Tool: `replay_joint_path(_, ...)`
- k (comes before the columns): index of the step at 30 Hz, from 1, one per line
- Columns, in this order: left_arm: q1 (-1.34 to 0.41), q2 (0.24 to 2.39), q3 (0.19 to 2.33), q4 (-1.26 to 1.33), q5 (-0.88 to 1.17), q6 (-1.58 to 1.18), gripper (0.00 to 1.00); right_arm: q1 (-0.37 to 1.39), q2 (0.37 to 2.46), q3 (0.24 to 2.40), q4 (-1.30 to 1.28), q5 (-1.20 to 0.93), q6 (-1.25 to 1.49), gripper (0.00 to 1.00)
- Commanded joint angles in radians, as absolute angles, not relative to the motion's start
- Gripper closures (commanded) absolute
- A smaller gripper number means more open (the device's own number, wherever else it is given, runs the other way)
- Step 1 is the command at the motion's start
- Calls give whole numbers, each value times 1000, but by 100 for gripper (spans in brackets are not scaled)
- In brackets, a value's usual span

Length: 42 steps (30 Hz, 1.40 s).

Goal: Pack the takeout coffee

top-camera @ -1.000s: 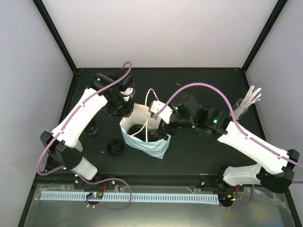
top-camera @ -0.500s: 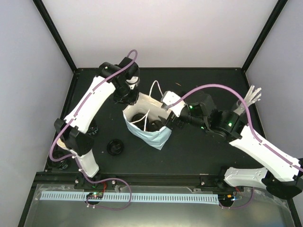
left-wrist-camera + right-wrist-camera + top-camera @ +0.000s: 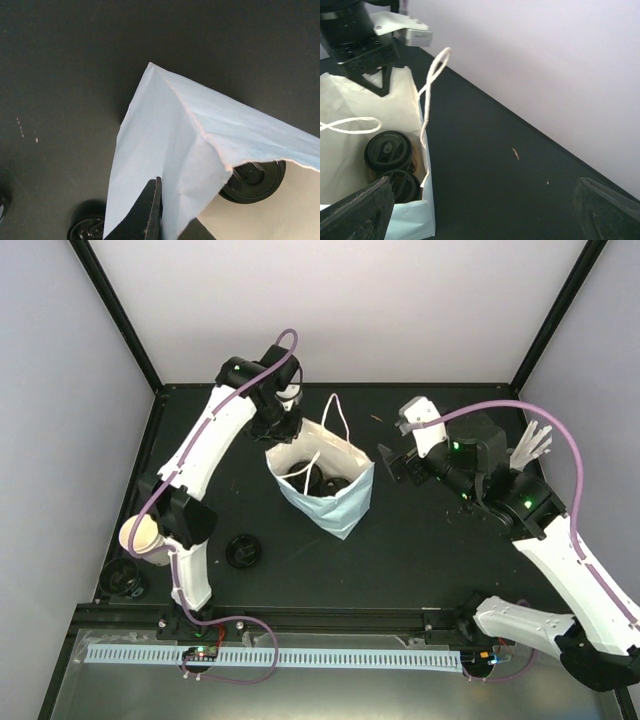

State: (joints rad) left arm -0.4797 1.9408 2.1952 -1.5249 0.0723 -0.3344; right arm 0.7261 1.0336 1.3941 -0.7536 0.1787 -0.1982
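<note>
From the top view I judge that we are late in the packing. The left gripper (image 3: 282, 430) is at the back rim of the light-blue paper bag (image 3: 335, 515), which stands upright with its mouth open. Two lidded cups (image 3: 300, 476) sit side by side in the bottom of it. The right gripper (image 3: 392, 462) hangs just beside the bag's right wall, not touching it and carrying nothing. A cream cup (image 3: 141, 534) lies at the table's left edge beside the left arm, well apart from the bag. A loose black lid (image 3: 243, 551) rests between that cup and the bag. My guess is these two go in next, which calls for the bag mouth to be held open while a free arm fetches them.

In the left wrist view my fingers are closed on the bag's folded paper corner, pinching the wall. One glossy black lid shows inside the bag.

In the right wrist view the fingers sit at the frame's bottom corners, spread wide with nothing between them. Both cups stand upright with their round lids seated. I see a brownish edge beside them, but I cannot tell whether it is the carrier.
</note>
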Motion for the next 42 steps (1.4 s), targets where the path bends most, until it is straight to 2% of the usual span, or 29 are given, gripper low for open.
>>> replay_joint_path(1,-460,1966,2264,-1479,91,-334,98,659,1020,1373,-730,168,-115,0)
replay_joint_path(4,-453,1968,2265,-1468,99,-333,94,631,1024,1369,-725,167,-87,0)
replay_joint_path(7,-448,1966,2273,-1469,113,-327,79,626,1032,1369,-719,207,-54,0)
replay_joint_path(11,-443,1948,2316,-1479,149,-309,55,624,1048,1386,-709,234,-27,0)
replay_joint_path(14,-442,1906,2343,-1487,169,-303,33,624,1057,1386,-673,221,-15,0)
replay_joint_path(17,-442,1842,2336,-1461,162,-280,15,624,1062,1368,-620,266,58,0)
replay_joint_path(20,-442,1759,2338,-1433,120,-255,3,624,1083,1396,-655,309,147,0)
replay_joint_path(24,-442,1592,2282,-1341,62,-244,1,624,1110,1481,-831,435,341,0)
replay_joint_path(31,-435,1208,1905,-1064,-4,-291,1,624,1043,1461,-960,479,463,0)
replay_joint_path(35,-434,1033,1667,-965,-30,-323,1,624,947,1389,-918,402,482,0)
replay_joint_path(39,-435,886,1478,-901,-71,-324,1,624,810,1201,-774,250,449,0)
replay_joint_path(42,-436,804,1357,-882,-101,-306,1,622,734,1084,-715,287,474,0)
